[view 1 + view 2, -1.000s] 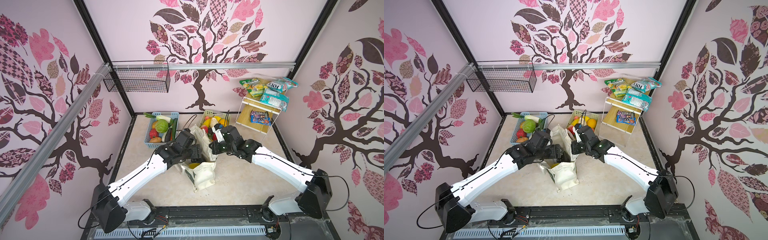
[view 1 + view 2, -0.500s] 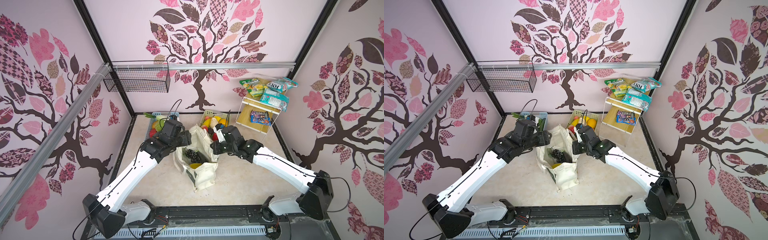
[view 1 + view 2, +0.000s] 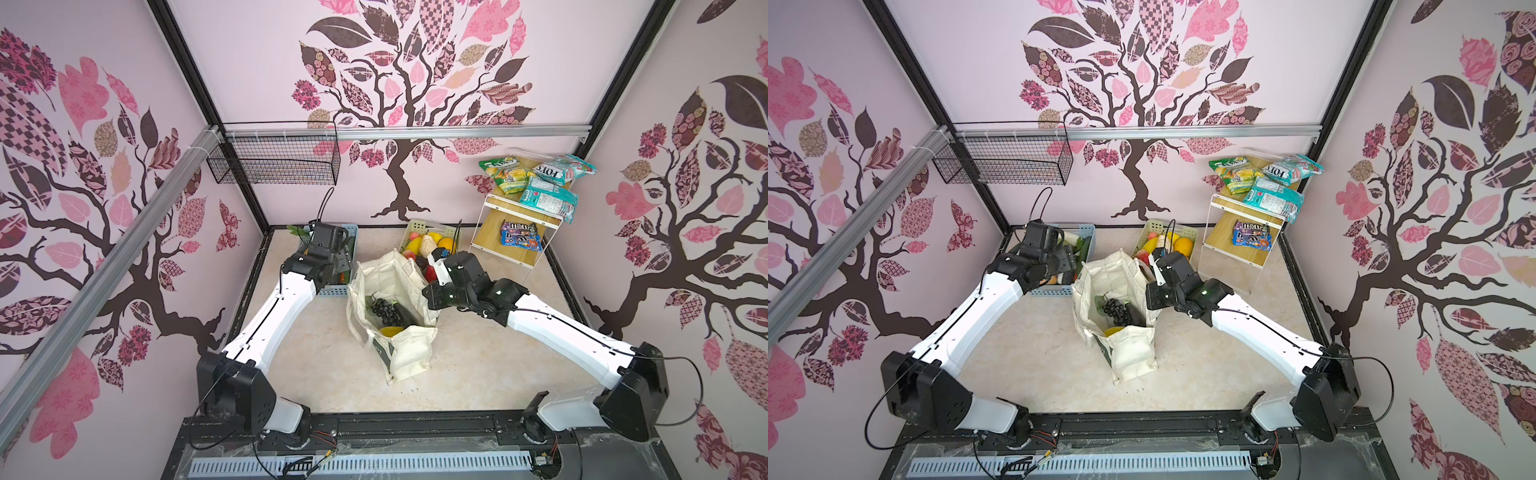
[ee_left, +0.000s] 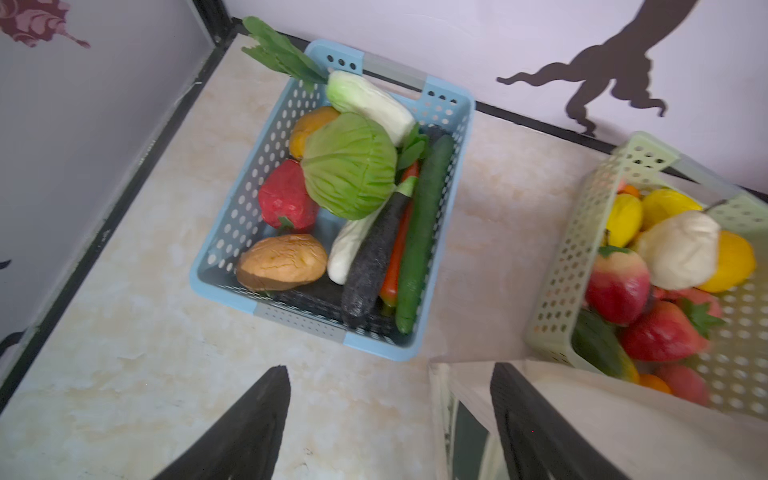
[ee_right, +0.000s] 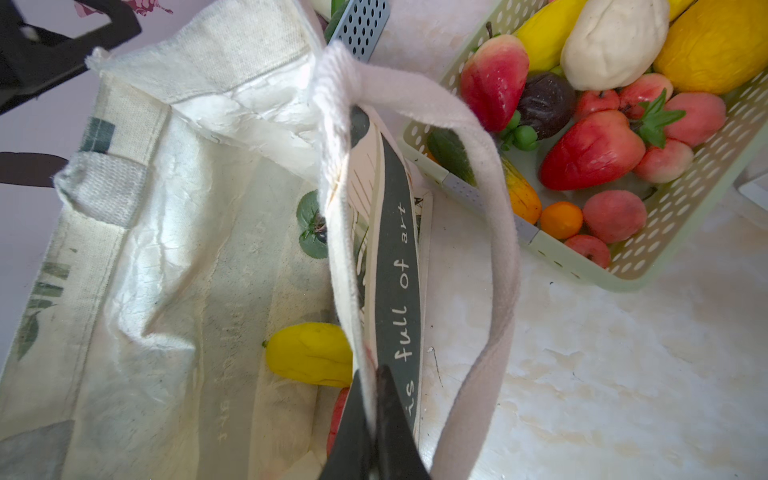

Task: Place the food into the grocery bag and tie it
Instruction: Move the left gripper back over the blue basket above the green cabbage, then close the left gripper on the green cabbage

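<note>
Right pincer [image 5: 368, 386] clamped on rim of cream canvas tote bag [image 3: 407, 353], keeping mouth open for loading. Dark grape bunch [image 3: 380, 309], plump yellow fruit [image 5: 309, 353] inside. Left pincer [image 4: 390, 370] apart, aimed at round green cabbage [image 4: 349, 166] in blue plastic basket [image 4: 232, 216].

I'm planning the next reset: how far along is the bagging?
Done: grape bunch, eggplant and plump yellow fruit lie inside the tote. In hand: right gripper shut on the tote's rim; left gripper hovers open by the blue basket. Left: cabbage and radish in that basket, blue M&M's packet on the shelf, handles untied.
</note>
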`<action>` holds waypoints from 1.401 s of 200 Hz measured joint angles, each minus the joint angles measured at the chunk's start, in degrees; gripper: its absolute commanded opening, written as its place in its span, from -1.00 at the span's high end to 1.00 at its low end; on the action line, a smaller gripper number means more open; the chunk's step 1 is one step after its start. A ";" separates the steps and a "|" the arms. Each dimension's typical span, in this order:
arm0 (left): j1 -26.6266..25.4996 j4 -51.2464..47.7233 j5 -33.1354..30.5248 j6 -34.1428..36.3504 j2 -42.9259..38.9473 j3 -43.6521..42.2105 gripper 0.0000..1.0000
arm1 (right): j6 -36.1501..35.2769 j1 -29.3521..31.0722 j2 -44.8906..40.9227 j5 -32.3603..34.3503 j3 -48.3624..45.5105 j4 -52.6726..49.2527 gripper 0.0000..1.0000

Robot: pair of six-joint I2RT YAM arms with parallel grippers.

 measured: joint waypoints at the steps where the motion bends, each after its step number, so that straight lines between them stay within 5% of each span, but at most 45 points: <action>1: 0.13 0.09 -0.11 0.02 0.22 0.04 -0.69 | 0.00 0.00 0.00 0.00 0.00 0.00 1.00; 53: 5.66 2.69 -0.68 4.55 8.96 4.44 -0.95 | -0.68 0.00 0.02 0.04 0.20 -0.22 1.00; 235: 7.63 5.99 -7.02 15.34 37.86 21.59 -0.95 | -5.07 0.00 3.63 0.44 4.52 -1.84 1.00; 280: 7.82 6.27 -9.16 16.65 39.74 22.51 -0.70 | -5.44 0.00 4.11 0.46 4.72 -1.79 1.00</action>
